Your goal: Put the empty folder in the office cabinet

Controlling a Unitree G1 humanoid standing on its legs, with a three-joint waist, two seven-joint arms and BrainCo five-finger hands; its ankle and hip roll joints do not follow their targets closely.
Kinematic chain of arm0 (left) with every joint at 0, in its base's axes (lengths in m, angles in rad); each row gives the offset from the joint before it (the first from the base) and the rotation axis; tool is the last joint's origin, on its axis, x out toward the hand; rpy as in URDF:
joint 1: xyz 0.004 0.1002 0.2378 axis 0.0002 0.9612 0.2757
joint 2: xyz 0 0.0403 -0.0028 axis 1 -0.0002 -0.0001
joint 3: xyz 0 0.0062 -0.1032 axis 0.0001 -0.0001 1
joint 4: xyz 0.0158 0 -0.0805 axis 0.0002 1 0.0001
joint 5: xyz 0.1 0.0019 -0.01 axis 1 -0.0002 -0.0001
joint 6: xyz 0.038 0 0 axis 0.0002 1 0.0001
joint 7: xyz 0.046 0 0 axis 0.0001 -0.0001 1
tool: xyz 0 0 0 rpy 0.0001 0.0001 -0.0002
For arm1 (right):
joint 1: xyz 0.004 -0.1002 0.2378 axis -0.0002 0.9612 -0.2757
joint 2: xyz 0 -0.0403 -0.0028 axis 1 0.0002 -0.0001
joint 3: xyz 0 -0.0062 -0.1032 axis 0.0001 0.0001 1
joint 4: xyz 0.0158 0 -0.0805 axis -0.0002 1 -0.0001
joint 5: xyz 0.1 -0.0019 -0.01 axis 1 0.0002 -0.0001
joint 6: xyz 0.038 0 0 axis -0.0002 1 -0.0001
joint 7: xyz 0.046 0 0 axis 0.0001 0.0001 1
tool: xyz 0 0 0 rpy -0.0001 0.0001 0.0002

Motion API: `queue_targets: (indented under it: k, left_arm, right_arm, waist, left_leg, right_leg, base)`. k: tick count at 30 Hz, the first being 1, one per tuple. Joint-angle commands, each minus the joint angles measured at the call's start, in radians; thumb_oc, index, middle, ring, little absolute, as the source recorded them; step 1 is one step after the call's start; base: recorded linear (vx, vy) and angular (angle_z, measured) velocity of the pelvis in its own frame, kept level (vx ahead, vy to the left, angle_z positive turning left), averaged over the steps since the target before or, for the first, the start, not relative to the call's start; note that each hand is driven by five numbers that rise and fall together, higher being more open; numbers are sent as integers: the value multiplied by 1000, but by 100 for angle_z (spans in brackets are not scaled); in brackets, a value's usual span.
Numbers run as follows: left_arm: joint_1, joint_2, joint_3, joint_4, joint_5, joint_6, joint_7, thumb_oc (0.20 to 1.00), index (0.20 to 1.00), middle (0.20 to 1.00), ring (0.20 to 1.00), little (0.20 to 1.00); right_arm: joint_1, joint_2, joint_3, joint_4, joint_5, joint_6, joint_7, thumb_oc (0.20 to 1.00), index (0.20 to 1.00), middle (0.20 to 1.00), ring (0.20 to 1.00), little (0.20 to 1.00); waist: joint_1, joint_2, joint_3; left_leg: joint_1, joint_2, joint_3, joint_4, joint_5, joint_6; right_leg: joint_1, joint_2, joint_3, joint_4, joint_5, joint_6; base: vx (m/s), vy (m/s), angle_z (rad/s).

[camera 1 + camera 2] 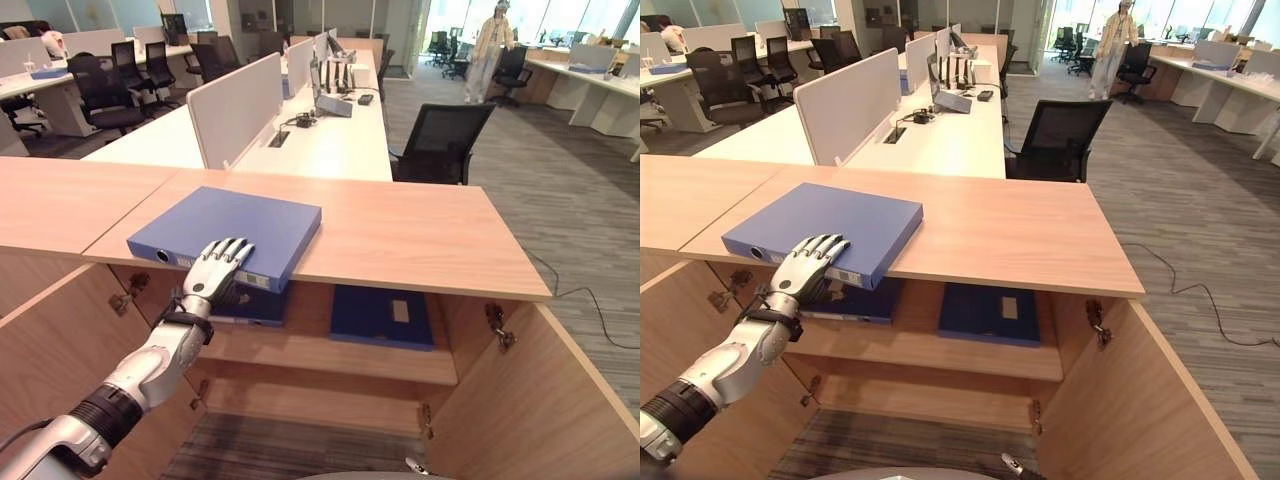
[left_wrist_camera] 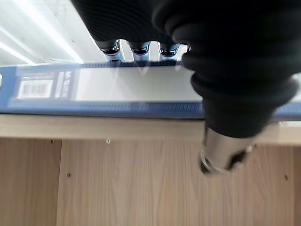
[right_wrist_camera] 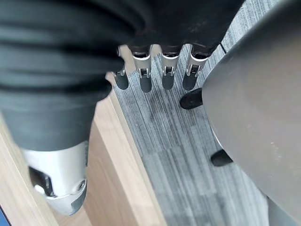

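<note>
A blue ring-binder folder lies flat on the wooden top of the office cabinet, its spine overhanging the front edge. My left hand reaches up from below and rests straight fingers on the folder's near edge. Its thumb hangs free below the cabinet top, in front of the cabinet's inside. The hand is open. Both cabinet doors stand open, and its upper shelf shows inside. My right hand hangs over the grey floor, fingers relaxed and holding nothing.
Two dark blue folders lie on the shelf inside. The open doors flank the opening on both sides. Behind the cabinet stand white desks with partitions, a black chair and, far off, a person.
</note>
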Motion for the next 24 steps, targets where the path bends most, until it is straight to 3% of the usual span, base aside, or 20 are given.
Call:
queue_targets:
  k: [1, 11, 14, 18, 21, 22, 24]
  left_arm:
    - [-86, -20, 51, 72, 27, 22, 19, 200, 200, 200, 200, 200]
    - [-73, -188, 4, 272, 17, 39, 73, 200, 200, 200, 200, 200]
    - [-64, -204, 9, 264, -1, 42, 78, 200, 200, 200, 200, 200]
    - [-25, -207, 57, 167, -36, 57, 58, 200, 200, 200, 200, 200]
    - [50, -230, 172, -37, -118, 92, 55, 200, 200, 200, 200, 200]
    - [126, -249, 257, -198, -170, 114, 52, 200, 200, 200, 200, 200]
    - [165, -270, 296, -278, -201, 110, 62, 200, 200, 200, 200, 200]
  right_arm:
    - [15, 89, 9, 96, -38, 18, -1, 1000, 1000, 1000, 1000, 1000]
    - [20, 89, 21, 92, -48, 23, -11, 1000, 1000, 1000, 1000, 1000]
    - [21, 87, 19, 92, -49, 22, -13, 1000, 1000, 1000, 1000, 1000]
    - [23, 84, 15, 92, -48, 20, -13, 1000, 1000, 1000, 1000, 1000]
    - [23, 85, 1, 90, -44, 14, -14, 1000, 1000, 1000, 1000, 1000]
    - [22, 82, -3, 91, -44, 12, -11, 1000, 1000, 1000, 1000, 1000]
    - [21, 84, -6, 88, -43, 9, -5, 1000, 1000, 1000, 1000, 1000]
  waist:
    - [-12, -14, -17]
    - [-34, -12, -23]
    - [-36, -11, -24]
    - [-34, -11, -25]
    - [-26, -14, -20]
    - [-25, -12, -19]
    - [-22, -12, -18]
  left_leg:
    - [23, -15, -15, 4, -88, 41]
    - [31, -15, -8, 4, -93, 43]
    - [30, -16, -6, 4, -93, 43]
    - [30, -16, -7, 4, -93, 43]
    - [29, -18, -10, 4, -91, 44]
    - [28, -18, -12, 4, -89, 44]
    - [26, -19, -13, 4, -88, 44]
  right_leg:
    - [-2, 19, -6, 7, -41, -12]
    - [-1, 19, 1, 7, -42, -13]
    - [-1, 19, 1, 7, -43, -13]
    - [-1, 18, 0, 7, -41, -12]
    - [-3, 16, -2, 7, -39, -12]
    - [-3, 16, -3, 7, -37, -11]
    - [-3, 16, -4, 7, -36, -11]
  base:
    - [-1, 3, -3]
    - [2, 2, -2]
    - [0, 0, 0]
    - [2, -1, -3]
    - [-2, 2, -3]
    - [-3, 5, -4]
    - [-5, 2, 3]
